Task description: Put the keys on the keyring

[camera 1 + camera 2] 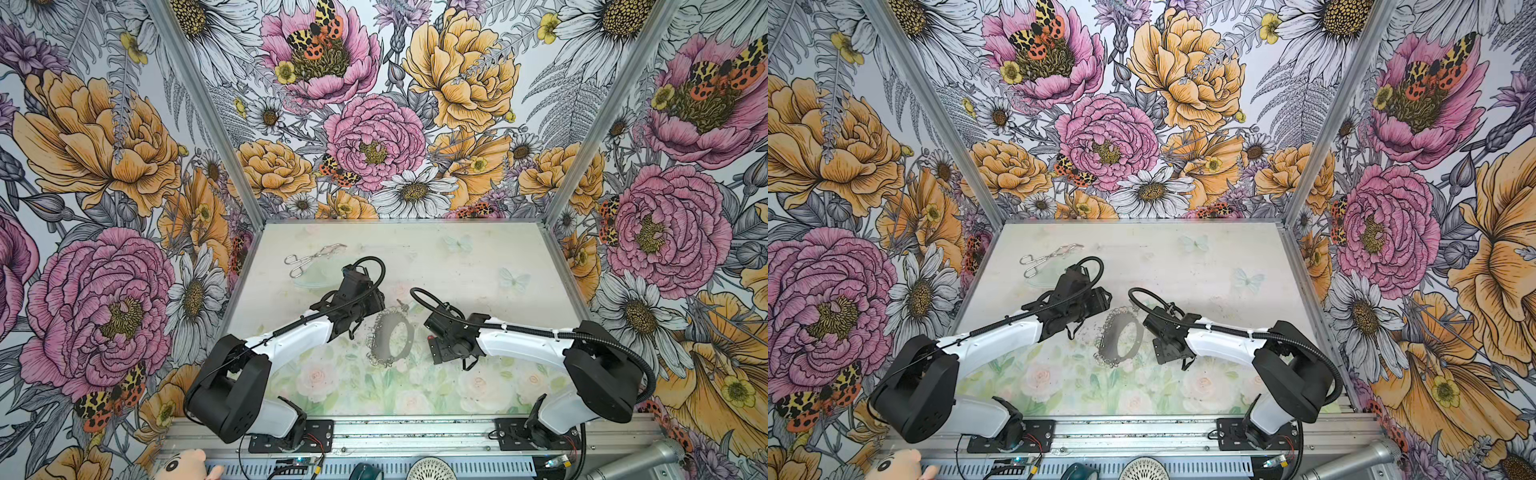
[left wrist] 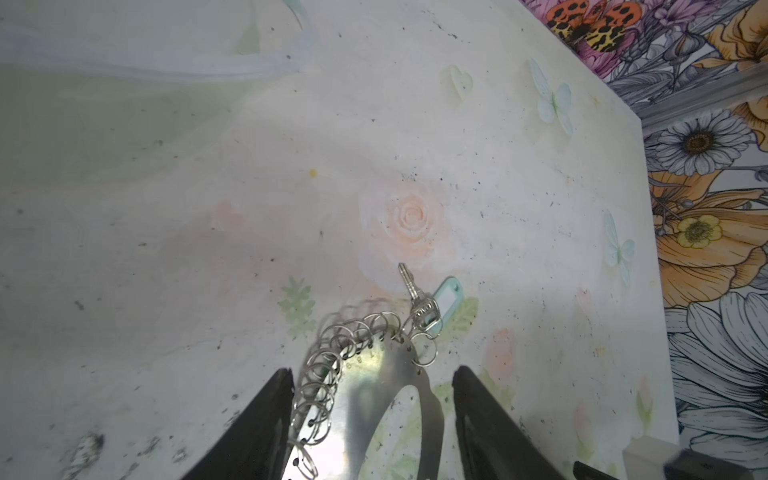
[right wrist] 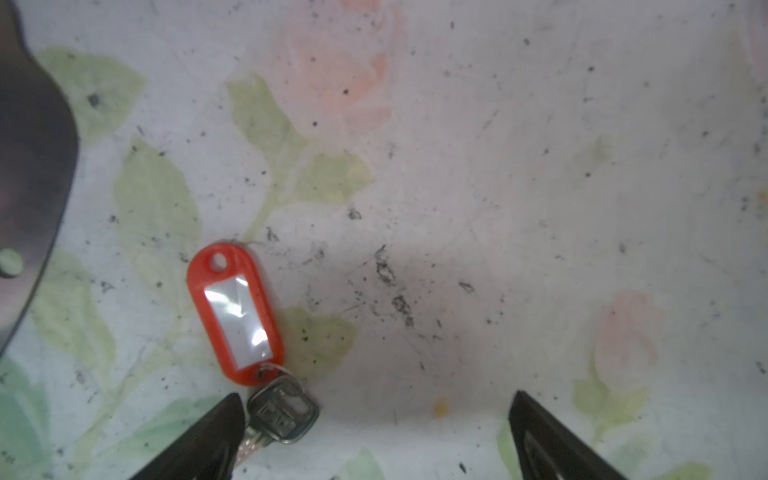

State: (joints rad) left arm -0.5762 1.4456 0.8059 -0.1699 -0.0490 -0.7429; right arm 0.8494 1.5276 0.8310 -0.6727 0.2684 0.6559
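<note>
The keyring (image 1: pixel 388 336) (image 1: pixel 1119 338), a dark grey flat hoop fringed with small silver rings, lies mid-table in both top views. My left gripper (image 2: pixel 372 371) is open and hovers well above the hoop's (image 2: pixel 361 399) end. Neither finger (image 2: pixel 266 419) touches the rings. One silver key with a pale mint tag (image 2: pixel 428 305) hangs from a ring at the hoop's far end. The keys (image 3: pixel 282 411) with their red tag (image 3: pixel 235 311) lie flat on the table beside the hoop (image 3: pixel 37 158). My right gripper (image 3: pixel 376 397) is open, one finger (image 3: pixel 208 436) right next to the key head, nothing held.
Silver scissor-shaped tongs (image 1: pixel 313 257) (image 1: pixel 1050 257) lie at the back left of the table (image 1: pixel 478 257). A clear flat dish (image 2: pixel 145 62) sits just in front of them. Flowered walls close in the back and both sides.
</note>
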